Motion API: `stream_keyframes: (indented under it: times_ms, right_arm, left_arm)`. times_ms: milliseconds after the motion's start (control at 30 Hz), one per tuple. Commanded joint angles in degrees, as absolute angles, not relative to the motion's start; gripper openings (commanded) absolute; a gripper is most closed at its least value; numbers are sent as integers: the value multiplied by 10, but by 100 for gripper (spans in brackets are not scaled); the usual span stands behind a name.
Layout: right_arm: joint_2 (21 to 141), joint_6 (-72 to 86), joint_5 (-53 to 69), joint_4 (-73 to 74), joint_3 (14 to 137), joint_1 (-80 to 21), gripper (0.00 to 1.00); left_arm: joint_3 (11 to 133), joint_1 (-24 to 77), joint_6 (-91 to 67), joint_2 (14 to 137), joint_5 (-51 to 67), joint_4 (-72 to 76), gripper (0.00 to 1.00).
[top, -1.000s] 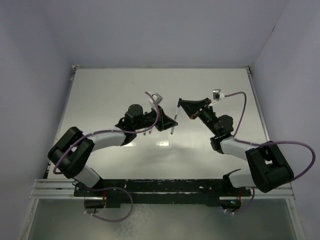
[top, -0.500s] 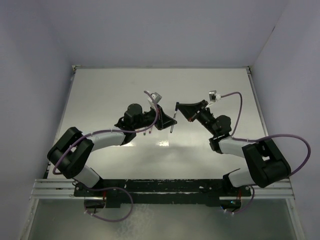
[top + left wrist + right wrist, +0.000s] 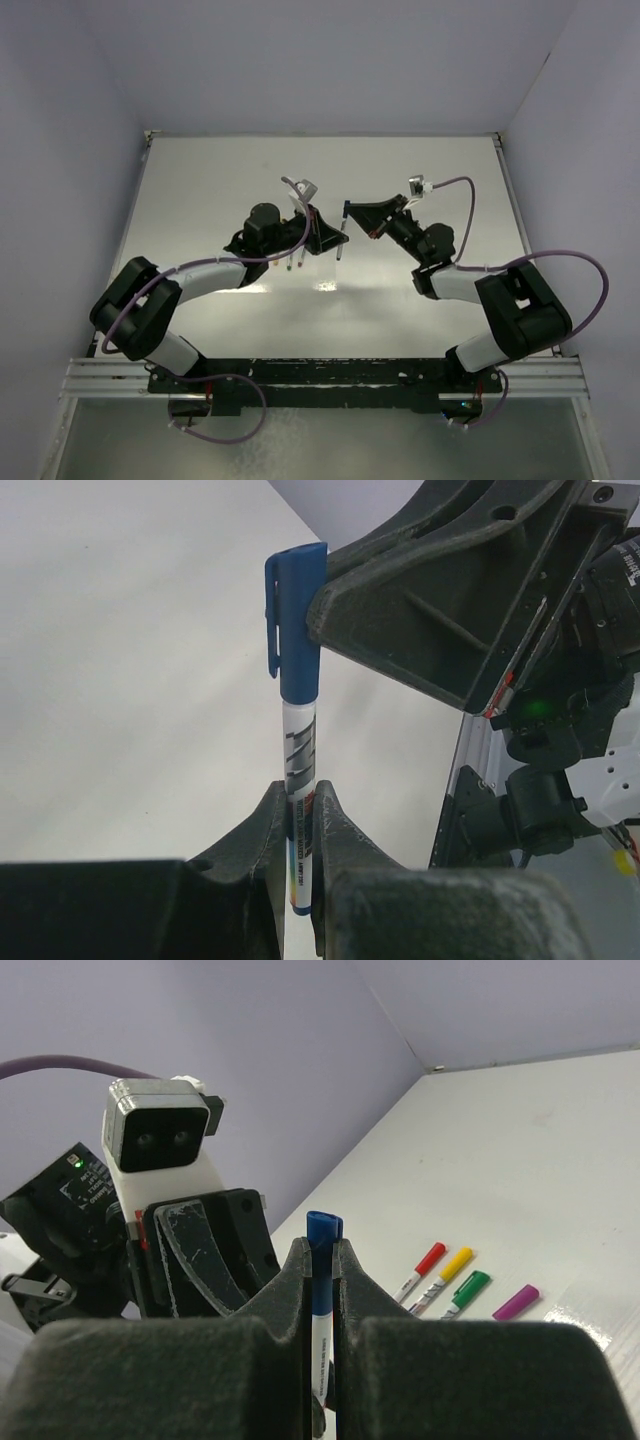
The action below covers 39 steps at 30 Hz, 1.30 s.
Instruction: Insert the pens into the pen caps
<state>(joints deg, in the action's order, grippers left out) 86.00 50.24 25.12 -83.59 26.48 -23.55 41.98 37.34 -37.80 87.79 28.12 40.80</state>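
1. A pale, glossy table (image 3: 200, 190), walled in lilac, has both arms meeting above its middle.
2. The left gripper (image 3: 302, 798) is clamped on the lower barrel of a marker pen (image 3: 300, 742), bracing it for capping.
3. The right gripper (image 3: 320, 1252) pinches the dark blue cap (image 3: 297, 620) at the pen's twelve o'clock. The cap looks seated, or nearly so.
4. In the right wrist view, at four o'clock, lie the red-capped pen (image 3: 424, 1265), the yellow-capped pen (image 3: 450, 1266), the green-capped pen (image 3: 466, 1287) and a purple-capped pen, parked clear of the work.
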Motion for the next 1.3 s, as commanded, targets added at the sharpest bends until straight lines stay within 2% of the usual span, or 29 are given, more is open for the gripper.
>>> stream_keyframes:
  times_ms: [0, 500, 667, 900, 1067, 1267]
  right_arm:
    - [875, 465, 327, -748, 269, -266, 0]
    - [896, 364, 256, -548, 313, -346, 0]
    - [903, 372, 249, -569, 316, -348, 0]
    - [867, 356, 203, -567, 357, -347, 0]
    - [835, 275, 92, -433, 435, -347, 0]
    - [844, 250, 61, -380, 472, -348, 0]
  left_arm:
    - [493, 358, -340, 817, 204, 484, 0]
    - [594, 353, -224, 807, 84, 403, 0]
    - [597, 352, -214, 802, 88, 367, 0]
    - [583, 352, -218, 805, 89, 241, 0]
    - [554, 352, -240, 806, 124, 214, 0]
    - [540, 352, -240, 794, 123, 218, 0]
